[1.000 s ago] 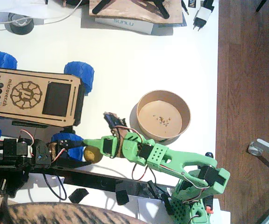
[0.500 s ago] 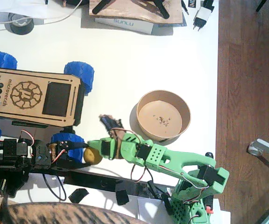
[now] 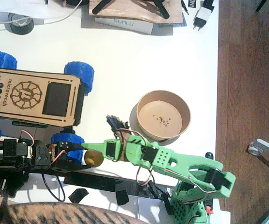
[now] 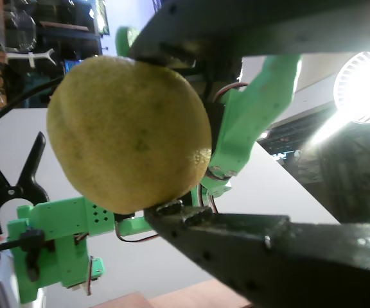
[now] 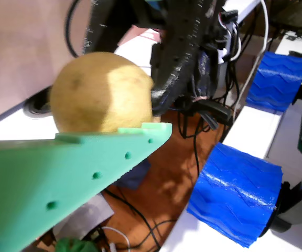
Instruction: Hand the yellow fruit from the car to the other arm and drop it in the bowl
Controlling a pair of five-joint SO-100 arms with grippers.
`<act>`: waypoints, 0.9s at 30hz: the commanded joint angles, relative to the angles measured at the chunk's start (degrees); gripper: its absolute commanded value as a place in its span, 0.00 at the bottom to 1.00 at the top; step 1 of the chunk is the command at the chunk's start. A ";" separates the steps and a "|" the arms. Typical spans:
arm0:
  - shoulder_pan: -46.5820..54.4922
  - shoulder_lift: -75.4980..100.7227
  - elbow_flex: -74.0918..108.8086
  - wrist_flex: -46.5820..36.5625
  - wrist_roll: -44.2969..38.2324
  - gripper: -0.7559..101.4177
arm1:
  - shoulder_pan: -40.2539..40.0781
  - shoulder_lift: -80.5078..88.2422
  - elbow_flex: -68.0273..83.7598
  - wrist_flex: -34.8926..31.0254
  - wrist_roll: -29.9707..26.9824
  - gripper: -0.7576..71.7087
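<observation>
The yellow fruit hangs just off the car's front blue wheel, near the table's front edge. My left gripper, the black one, is shut on it; in a wrist view the fruit is pinched between a black jaw above and one below. The green right gripper reaches in from the right, and one pointed finger lies against the fruit. In a wrist view that green finger sits beside the fruit; no second green finger shows. The car stands at the left. The bowl sits to the right, holding only crumbs.
A black clamp, a box and cables lie along the table's far edge. Small black parts lie at the front by the green arm's base. The table ends at the right, with wooden floor beyond. A striped sleeve shows at the bottom left.
The green arm has drawn back a little to the right, and its finger now lies closer along the fruit. The black gripper and the fruit have barely moved.
</observation>
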State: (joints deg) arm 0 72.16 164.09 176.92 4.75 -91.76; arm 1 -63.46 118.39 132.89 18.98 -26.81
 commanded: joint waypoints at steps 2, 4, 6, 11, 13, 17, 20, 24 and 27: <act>-0.62 0.79 -0.79 -0.18 -0.44 0.01 | -4.39 3.43 1.14 3.87 3.25 0.37; -0.62 0.79 -0.79 -0.18 -0.44 0.01 | -4.57 4.57 1.85 5.10 4.66 0.38; -0.62 0.79 -0.79 0.00 -0.44 0.01 | -4.57 5.27 2.37 6.06 5.10 0.38; -0.70 0.79 -0.79 0.26 -0.44 0.01 | -3.78 3.34 1.67 6.15 7.03 0.40; -0.70 0.79 -0.79 0.26 -0.44 0.01 | -3.69 1.23 0.79 6.15 7.91 0.40; -0.70 0.79 -0.79 0.26 -0.44 0.01 | -3.96 -2.02 -1.23 5.98 9.84 0.41; -0.70 0.79 -0.79 0.26 -0.44 0.01 | -3.96 -4.57 -2.72 5.71 10.55 0.42; -0.70 0.79 -0.79 0.26 -0.44 0.01 | -3.60 -8.26 -4.04 5.01 11.43 0.42; -0.70 0.79 -0.79 0.26 -0.44 0.01 | -3.60 -10.63 -4.66 4.83 12.13 0.43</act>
State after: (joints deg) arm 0 72.07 163.48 176.92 6.15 -91.85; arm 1 -63.63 110.30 129.20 24.17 -15.91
